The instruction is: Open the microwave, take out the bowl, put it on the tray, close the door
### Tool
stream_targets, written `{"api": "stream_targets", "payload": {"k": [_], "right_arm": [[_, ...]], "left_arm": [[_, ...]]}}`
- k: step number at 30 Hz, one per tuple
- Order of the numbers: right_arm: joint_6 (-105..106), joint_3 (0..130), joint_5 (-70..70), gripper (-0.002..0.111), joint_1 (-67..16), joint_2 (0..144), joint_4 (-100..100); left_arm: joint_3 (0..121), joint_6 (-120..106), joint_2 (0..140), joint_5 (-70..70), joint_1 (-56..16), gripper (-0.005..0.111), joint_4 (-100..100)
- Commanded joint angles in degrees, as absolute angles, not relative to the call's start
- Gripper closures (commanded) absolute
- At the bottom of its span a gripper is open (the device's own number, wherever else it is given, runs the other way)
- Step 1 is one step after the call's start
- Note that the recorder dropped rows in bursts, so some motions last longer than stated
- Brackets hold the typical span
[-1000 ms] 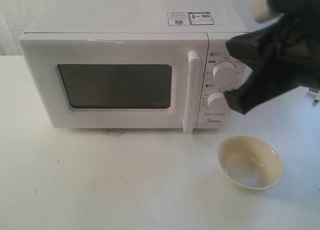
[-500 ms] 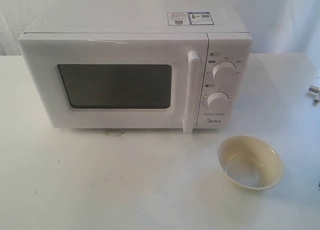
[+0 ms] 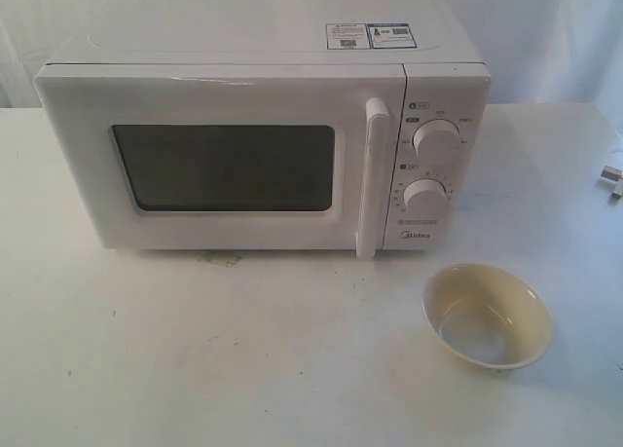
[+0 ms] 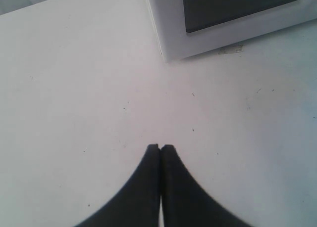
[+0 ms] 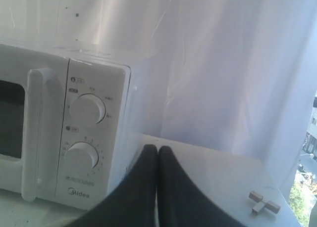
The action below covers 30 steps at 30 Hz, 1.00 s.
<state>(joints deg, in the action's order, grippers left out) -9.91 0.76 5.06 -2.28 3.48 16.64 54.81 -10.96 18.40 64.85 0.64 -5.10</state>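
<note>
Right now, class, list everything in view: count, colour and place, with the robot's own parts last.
microwave: one, white, on the table, door shut.
dials: two, white, stacked beside the door.
stickers: two, small, on the microwave's top.
bowl: one, cream, upright on the table in front of the dials.
table: one, white, under everything.
curtain: one, white, behind the microwave.
left gripper: one, black, shut, over bare table near the microwave's corner.
right gripper: one, black, shut, near the microwave's dial end.
</note>
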Motion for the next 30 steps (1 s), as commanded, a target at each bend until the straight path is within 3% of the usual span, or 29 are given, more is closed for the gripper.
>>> {"api": "stream_targets", "payload": {"k": [1,17,24,30], "right_arm": [[-10.53,0.00,3.50,0.108,-1.68,3.31,16.47],[-1.58,0.00,-2.76,0.108,-1.68,3.31,6.59],[-1.67,0.00,-17.18,0.108,-1.68,3.20,5.89],[-1.15,0.00,-19.60,0.108,0.43,0.00,6.28]], "left_arm": [[54.64,-10.42,18.01,68.55,0.52,0.107,-5.49],[54.64,-10.42,18.01,68.55,0.52,0.107,-5.49],[54.64,-10.42,18.01,68.55,0.52,0.107,-5.49],[54.64,-10.42,18.01,68.55,0.52,0.107,-5.49]]}}
